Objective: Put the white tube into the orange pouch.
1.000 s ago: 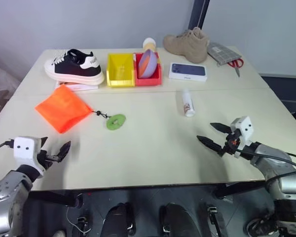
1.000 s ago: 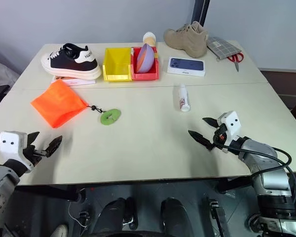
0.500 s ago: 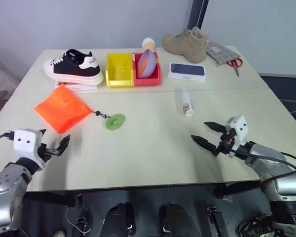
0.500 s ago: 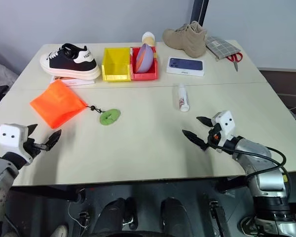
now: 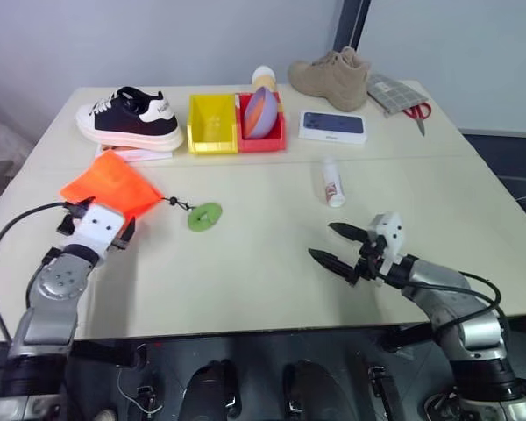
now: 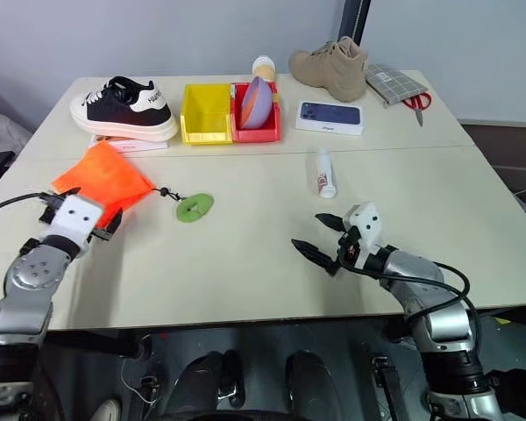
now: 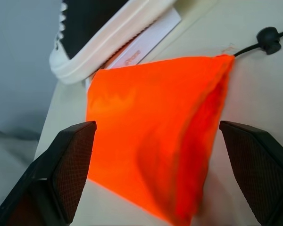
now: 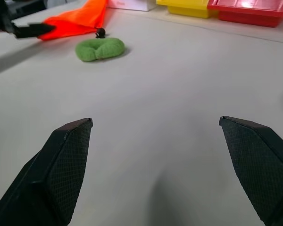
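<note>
- Head stereo pair: high, looking forward and down over the table — both eyes share the whole tabletop.
- Left wrist view: very near the orange pouch, facing it.
- Right wrist view: low over the table, facing the green ring — the pouch is shared.

A: The orange pouch looks like thin matt cloth, creased, and the green ring looks soft and matt.

B: The table is smooth, pale, dull. The white tube reads as smooth plastic; the far yellow bin and red bin, glossy plastic.

A: The gripper fingers carry a fine cross-hatched black texture.
</note>
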Tool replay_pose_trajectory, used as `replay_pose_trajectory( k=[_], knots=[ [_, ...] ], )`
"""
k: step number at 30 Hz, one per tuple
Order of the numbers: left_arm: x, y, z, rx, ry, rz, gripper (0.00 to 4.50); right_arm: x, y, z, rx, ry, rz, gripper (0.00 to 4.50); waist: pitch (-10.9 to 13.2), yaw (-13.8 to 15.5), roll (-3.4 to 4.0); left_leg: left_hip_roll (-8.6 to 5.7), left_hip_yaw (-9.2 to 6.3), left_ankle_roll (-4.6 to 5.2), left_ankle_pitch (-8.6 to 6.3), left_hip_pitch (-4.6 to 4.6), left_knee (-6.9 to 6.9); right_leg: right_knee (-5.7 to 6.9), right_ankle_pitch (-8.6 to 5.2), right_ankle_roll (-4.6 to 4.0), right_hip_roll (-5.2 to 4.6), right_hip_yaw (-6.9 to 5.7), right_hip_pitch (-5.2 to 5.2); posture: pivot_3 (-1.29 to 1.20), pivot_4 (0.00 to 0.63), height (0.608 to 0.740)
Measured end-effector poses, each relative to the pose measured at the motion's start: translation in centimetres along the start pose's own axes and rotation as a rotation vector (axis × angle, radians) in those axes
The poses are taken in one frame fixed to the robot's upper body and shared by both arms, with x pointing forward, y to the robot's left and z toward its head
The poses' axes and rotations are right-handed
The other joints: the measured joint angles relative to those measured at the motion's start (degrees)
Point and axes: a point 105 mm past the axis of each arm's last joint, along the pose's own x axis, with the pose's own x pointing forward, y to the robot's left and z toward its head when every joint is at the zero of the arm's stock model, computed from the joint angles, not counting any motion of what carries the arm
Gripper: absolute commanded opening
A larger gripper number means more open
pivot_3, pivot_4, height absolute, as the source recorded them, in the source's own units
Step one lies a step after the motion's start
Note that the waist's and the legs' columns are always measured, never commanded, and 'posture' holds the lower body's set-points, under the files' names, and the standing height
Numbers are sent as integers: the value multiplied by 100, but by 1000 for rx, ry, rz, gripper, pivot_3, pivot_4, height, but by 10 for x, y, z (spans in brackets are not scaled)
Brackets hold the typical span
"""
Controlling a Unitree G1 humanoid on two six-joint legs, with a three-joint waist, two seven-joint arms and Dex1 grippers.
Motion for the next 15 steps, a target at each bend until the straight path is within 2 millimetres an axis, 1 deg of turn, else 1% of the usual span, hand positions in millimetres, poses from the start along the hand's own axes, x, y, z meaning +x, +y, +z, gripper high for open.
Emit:
replay_pose_trajectory(
  k=[4, 5, 7, 9, 10, 14, 15],
  knots=[
    [11, 3, 3, 44, -4, 32, 4500, 6, 8, 2, -4, -14, 21, 4465, 0, 8, 0, 0, 0, 12, 8, 1, 3, 4, 9, 17, 3, -2, 2, 0, 150, 740],
    [13, 4, 3, 51, 0, 40, 4238, 7, 11, 2, -3, -18, 26, 4491, 0, 9, -1, 0, 0, 13, 8, 1, 3, 4, 9, 17, 4, -2, 2, 0, 150, 740],
    [18, 7, 1, 57, 12, 67, 3615, 10, 16, 1, 7, -25, 34, 4500, -1, 14, -1, 0, 0, 14, 9, 1, 5, 6, 10, 21, 6, -3, 2, 0, 150, 740],
    [21, 10, 2, 58, 8, 90, 2665, 12, 20, 0, 16, -22, 40, 4500, -1, 20, -1, 0, 0, 15, 10, 0, 6, 7, 11, 23, 8, -3, 2, 0, 150, 740],
    [22, 11, 1, 57, 10, 96, 2117, 12, 21, -1, 17, -21, 41, 4500, -1, 20, -1, 0, 1, 15, 10, 0, 7, 7, 11, 23, 8, -3, 3, 0, 150, 740],
    [22, 12, -9, 57, 45, 110, 37, 12, 21, 1, 11, -25, 30, 4500, -1, 13, -2, 0, 1, 14, 12, 3, 9, 14, 12, 25, 11, -3, 3, 0, 150, 740],
    [22, 12, -12, 54, 55, 112, 37, 12, 21, 1, 10, -25, 28, 4500, -1, 15, -2, 0, 1, 13, 13, 3, 10, 15, 12, 25, 12, -4, 3, 0, 150, 740]
  ],
)
